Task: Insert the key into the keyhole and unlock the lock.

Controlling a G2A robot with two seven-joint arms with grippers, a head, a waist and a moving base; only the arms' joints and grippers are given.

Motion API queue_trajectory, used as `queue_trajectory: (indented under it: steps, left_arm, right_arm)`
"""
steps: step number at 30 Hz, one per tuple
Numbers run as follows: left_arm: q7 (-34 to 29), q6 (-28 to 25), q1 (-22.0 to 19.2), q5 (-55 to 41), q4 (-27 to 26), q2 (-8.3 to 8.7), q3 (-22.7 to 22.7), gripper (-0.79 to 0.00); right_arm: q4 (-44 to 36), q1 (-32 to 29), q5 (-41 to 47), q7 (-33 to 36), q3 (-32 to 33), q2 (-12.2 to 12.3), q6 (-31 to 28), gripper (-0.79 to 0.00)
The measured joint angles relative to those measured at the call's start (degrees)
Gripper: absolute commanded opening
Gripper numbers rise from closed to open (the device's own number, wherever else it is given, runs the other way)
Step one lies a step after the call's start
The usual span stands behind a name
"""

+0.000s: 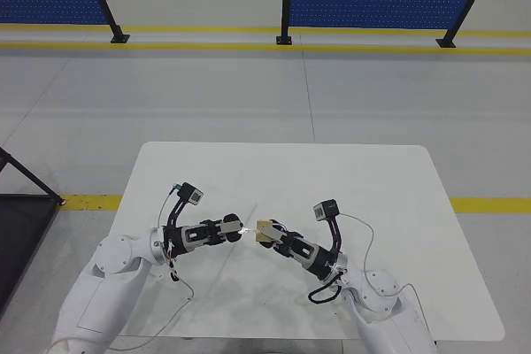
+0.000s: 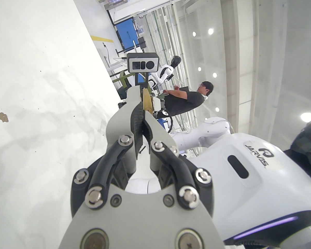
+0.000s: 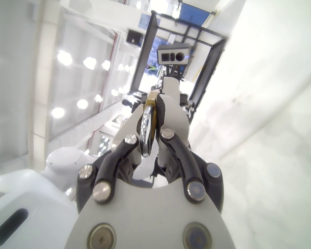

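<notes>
Both grippers meet above the middle of the white table [image 1: 354, 177]. My right gripper [image 1: 274, 237] is shut on a brass padlock [image 1: 265, 232]; in the right wrist view its brass body [image 3: 152, 99] sits at the fingertips and the shiny shackle [image 3: 146, 130] lies back between the fingers [image 3: 129, 123]. My left gripper [image 1: 234, 227] is shut, its black pads [image 2: 138, 120] pressed together on a small silver key [image 1: 247, 230] that points at the lock. The padlock [image 2: 147, 102] sits right at the left gripper's tips. Whether the key is inside the keyhole is hidden.
Both arms hover over the near half of the table. A small brown mark [image 2: 3, 117] lies on the tabletop. A black frame stand [image 1: 13, 199] is on the floor beyond the table's left edge.
</notes>
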Motion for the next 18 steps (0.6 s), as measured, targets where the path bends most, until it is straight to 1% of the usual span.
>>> queue_trajectory:
  steps: [18]
  left_arm:
    - [0.4,-0.16,-0.43,-0.01,-0.11,0.2,1.15,-0.785]
  right_arm:
    - [0.24,0.36,0.08,-2.01,-0.86,0.97,0.29,-0.785]
